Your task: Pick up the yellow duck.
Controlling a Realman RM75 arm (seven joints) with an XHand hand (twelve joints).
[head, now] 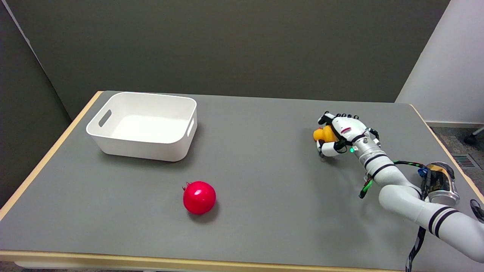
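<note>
No readable text, brand or number is showing anywhere. The right hand (342,133) is carrying a small red mark on its white back, too small and blurred to make out, and nothing on the bench (264,196) is bearing a label.

Inside the white-and-black robot hand (342,132) shows a yellow duck (326,134), its near edge seemingly orange. Well to the robot hand's left lie a glossy red pomegranate (199,197) and a white bin (145,126) on the grey, tan-edged bench (264,181).
</note>
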